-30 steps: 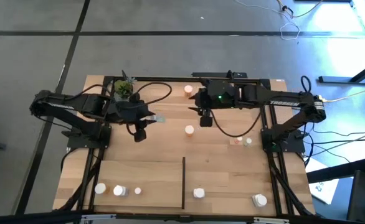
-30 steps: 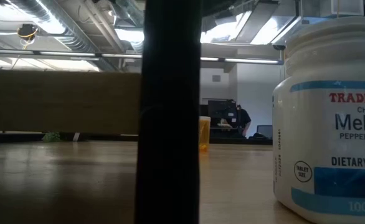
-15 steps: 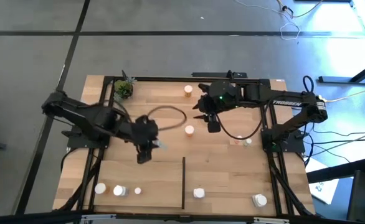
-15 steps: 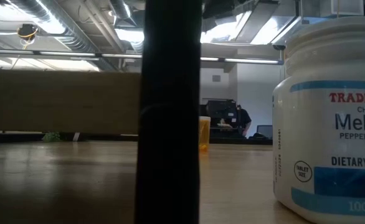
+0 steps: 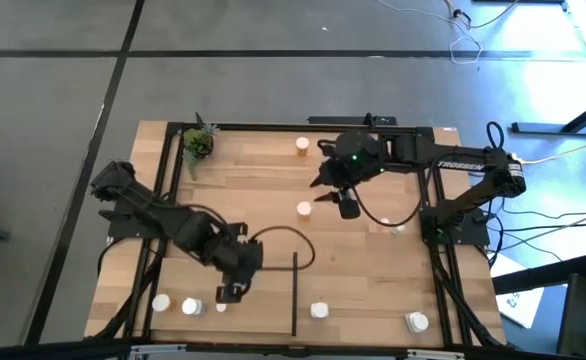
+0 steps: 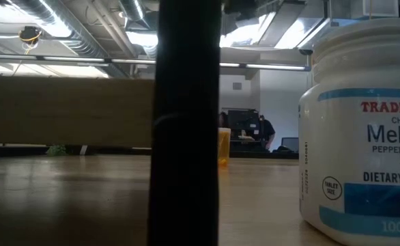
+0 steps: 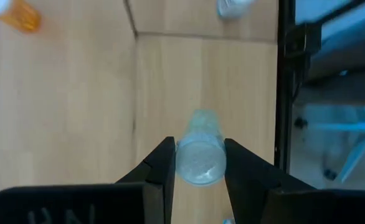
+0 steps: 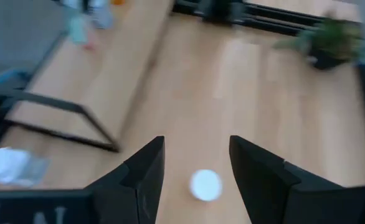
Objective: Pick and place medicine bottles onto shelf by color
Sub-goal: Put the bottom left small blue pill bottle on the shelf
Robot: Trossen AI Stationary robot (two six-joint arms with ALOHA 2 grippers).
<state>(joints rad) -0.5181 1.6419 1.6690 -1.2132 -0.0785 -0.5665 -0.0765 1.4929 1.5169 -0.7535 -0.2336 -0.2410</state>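
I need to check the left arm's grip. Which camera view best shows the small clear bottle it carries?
The left wrist view: the small clear bottle sits clamped between the left gripper's dark fingers, seen close. The high view shows only that gripper from above, the bottle not discernible. The low view doesn't show it, and the right wrist view shows it only small and blurred.

The high view looks straight down on the whole table (image 5: 373,260). The low view sits at board level, close behind a white bottle (image 6: 364,130), facing the room. Each of the 2 wrist views looks down at the planks, also seen from above.
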